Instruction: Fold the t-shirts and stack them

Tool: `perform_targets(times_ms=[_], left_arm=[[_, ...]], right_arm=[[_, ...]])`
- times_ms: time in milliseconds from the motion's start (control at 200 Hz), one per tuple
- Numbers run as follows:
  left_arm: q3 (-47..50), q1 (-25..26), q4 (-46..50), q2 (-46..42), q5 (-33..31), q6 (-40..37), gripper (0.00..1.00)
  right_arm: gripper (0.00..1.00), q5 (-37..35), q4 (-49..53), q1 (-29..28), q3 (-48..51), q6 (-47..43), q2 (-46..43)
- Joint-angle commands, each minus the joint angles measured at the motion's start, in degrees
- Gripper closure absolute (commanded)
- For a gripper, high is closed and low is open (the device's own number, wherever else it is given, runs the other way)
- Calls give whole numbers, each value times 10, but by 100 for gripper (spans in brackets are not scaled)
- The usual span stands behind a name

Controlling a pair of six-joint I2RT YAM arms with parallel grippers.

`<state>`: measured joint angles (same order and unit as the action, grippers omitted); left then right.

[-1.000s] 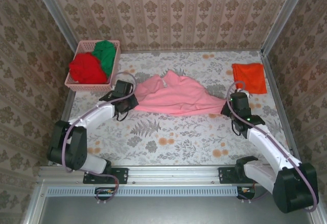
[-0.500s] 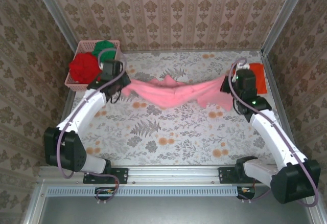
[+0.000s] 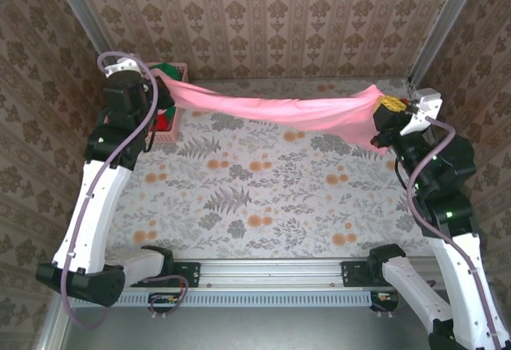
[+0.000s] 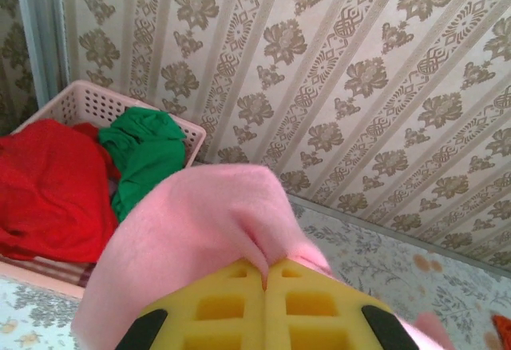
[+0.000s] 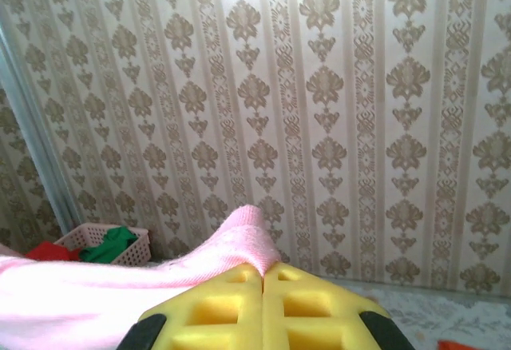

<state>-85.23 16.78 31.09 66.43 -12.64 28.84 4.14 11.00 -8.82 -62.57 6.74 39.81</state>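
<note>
A floral-patterned worktop (image 3: 239, 198) lies under the light pink cloth t-shirt (image 3: 271, 112), which hangs stretched in the air along the far edge, from the far-left corner to the far-right. A pink plastic lattice basket (image 4: 88, 98) at the far-left corner holds a crumpled red t-shirt (image 4: 44, 182) and a green t-shirt (image 4: 148, 154). The left gripper (image 4: 263, 270) and right gripper (image 5: 263, 274) each pinch one end of the pink shirt, jaws closed.

Soft, even light fills the top view: the table (image 3: 263, 198) is bright, without glare, and shadows are faint. In the wrist views the yellow fingers (image 4: 215, 310) and the light pink t-shirt (image 4: 200, 214) sit close to the lens and look soft, while the far wall (image 5: 319, 86) looks pale, slightly washed out.
</note>
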Motion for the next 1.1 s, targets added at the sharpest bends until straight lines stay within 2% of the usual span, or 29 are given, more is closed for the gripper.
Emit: perform_targets(times_ms=[0,170,310,350,375,395,430,450,465,475,495,525,565,615,705,775,900,1030,1095], left_arm=[[-24,-2,34,15,-18,-37,100],[-44,-6,24,122,9,-61,100],[-80,-10,0,270,44,-67,100],[-93,-10,-11,315,56,-66,96],[-103,-10,-18,342,64,-65,89],[-112,-10,-22,364,65,-64,79],[-130,-12,-24,401,69,-56,57],[-142,-11,-25,419,73,-54,41],[-151,-12,-23,434,75,-53,32],[-158,-12,-21,443,78,-51,23],[-171,-11,-16,458,81,-48,10],[-189,-10,-5,474,87,-46,1],[-200,-5,3,480,86,-46,0],[-185,3,-2,466,75,-49,0],[-112,10,-20,406,52,-39,0],[-16,10,-41,341,35,-6,0],[174,13,-68,213,15,105,0],[306,32,-11,107,1,258,3],[355,51,15,67,-6,333,8]], right_arm=[[100,14,36,3,8,-7,20],[100,-33,47,3,24,-2,111],[100,-57,16,4,51,9,229],[100,-61,0,5,56,14,269],[100,-63,-12,6,60,20,294],[97,-63,-19,7,59,26,315],[78,-66,-30,10,56,35,352],[59,-67,-39,11,54,39,371],[50,-67,-43,12,51,42,385],[44,-67,-45,13,49,43,393],[35,-69,-44,15,42,48,417],[27,-78,-36,16,28,52,439],[20,-86,-23,17,15,58,455],[16,-89,-15,18,12,65,459],[15,-71,-32,18,45,76,433],[15,-53,-28,18,74,86,411],[15,-31,-25,17,141,114,358],[15,-20,-10,17,195,137,302],[15,-15,-5,17,214,146,285]])
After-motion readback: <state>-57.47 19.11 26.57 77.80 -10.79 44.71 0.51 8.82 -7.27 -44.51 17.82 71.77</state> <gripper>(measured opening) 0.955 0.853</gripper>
